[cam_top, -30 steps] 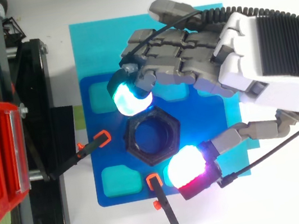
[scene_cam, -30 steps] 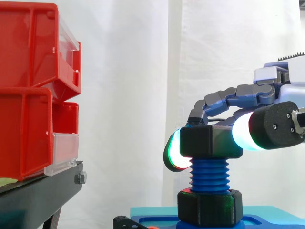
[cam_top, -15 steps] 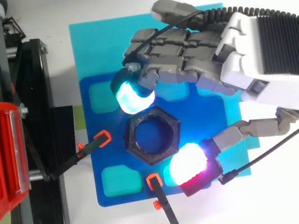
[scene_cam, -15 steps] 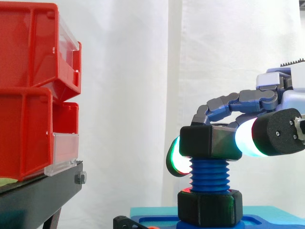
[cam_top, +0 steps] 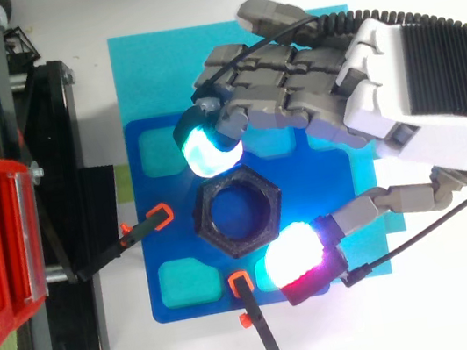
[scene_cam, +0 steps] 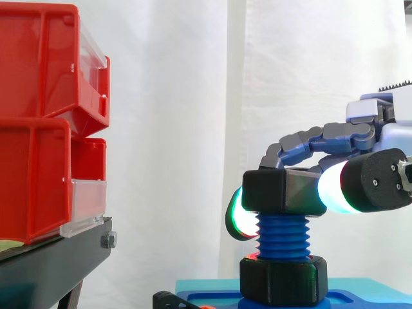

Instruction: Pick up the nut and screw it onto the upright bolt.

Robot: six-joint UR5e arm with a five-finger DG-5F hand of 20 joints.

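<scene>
Nut (scene_cam: 283,191), black and hexagonal, sits on top of the blue threaded bolt (scene_cam: 283,237), pinched by the hand (cam_top: 319,99). A glowing cyan fingertip (cam_top: 206,150) presses one side of it, and the thumb's white-and-magenta pad (cam_top: 296,263) presses the opposite side. The fingers arch out from the palm and curl down onto the nut, so the grasp is closed around it. Bare thread shows beneath the hand, between the nut and a second black nut (scene_cam: 283,280) at the bolt's foot. The bolt stands upright under the fingertips on a dark blue plate (cam_top: 306,181) with lighter square recesses, which lies on a light blue mat (cam_top: 146,73). Just beyond the fingertips, away from the palm, a black clamp with an orange end (cam_top: 148,227) points in at the plate. Another clamp (cam_top: 254,318) lies beside the thumb pad. Farther out past the fingertips, well apart from the hand, red bins (scene_cam: 38,122) stand on a black stand (scene_cam: 51,264), with a white curtain (scene_cam: 180,129) behind.
</scene>
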